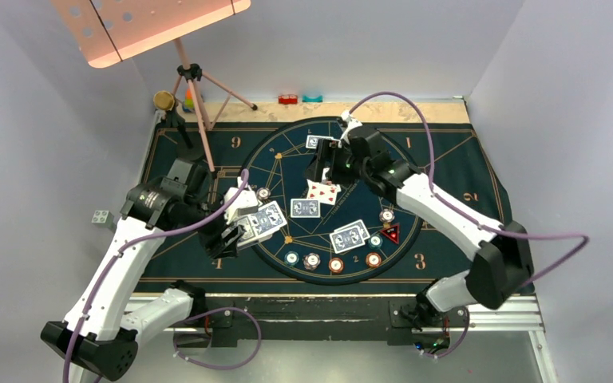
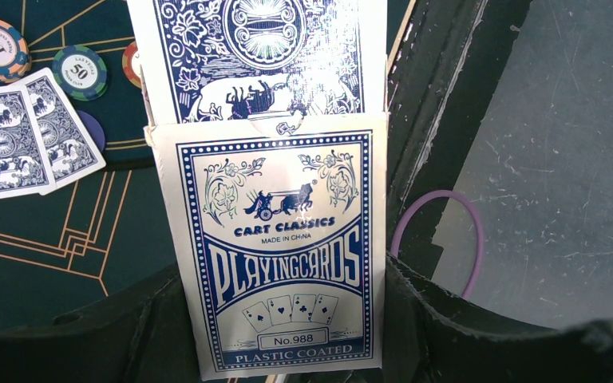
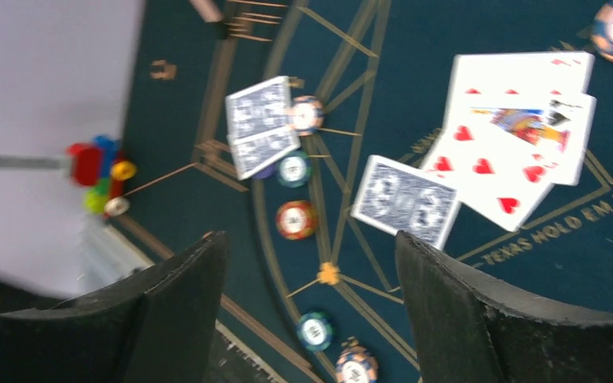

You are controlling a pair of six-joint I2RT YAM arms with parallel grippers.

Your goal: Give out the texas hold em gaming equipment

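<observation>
While your left gripper (image 1: pixel 233 237) clamps the card box (image 2: pixel 279 263) at the near-left of the mat (image 1: pixel 463 159): a card pokes out, so you're likely partway through dealing.
Near arc: poker chips (image 1: pixel 336 265) and red marker (image 1: pixel 390 234) are placed.
Centre: hearts cards (image 1: pixel 322 191) face-up, with face-down pairs (image 1: pixel 350 235) around them.
Right gripper (image 3: pixel 310 239): wide and empty, just beyond them.
Writing: "CART CLASSICS", "PLAYINGCARDS", "No.988", "PLASTIC COATED"; chips "10", "50"; mat "TEXAS HOLD EM".

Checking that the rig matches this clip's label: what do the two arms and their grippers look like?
The left arm and right arm have white link shells with black joint housings. A purple cable loops loosely along each. The gripper fingers are broad, matt black and rough-edged.
</observation>
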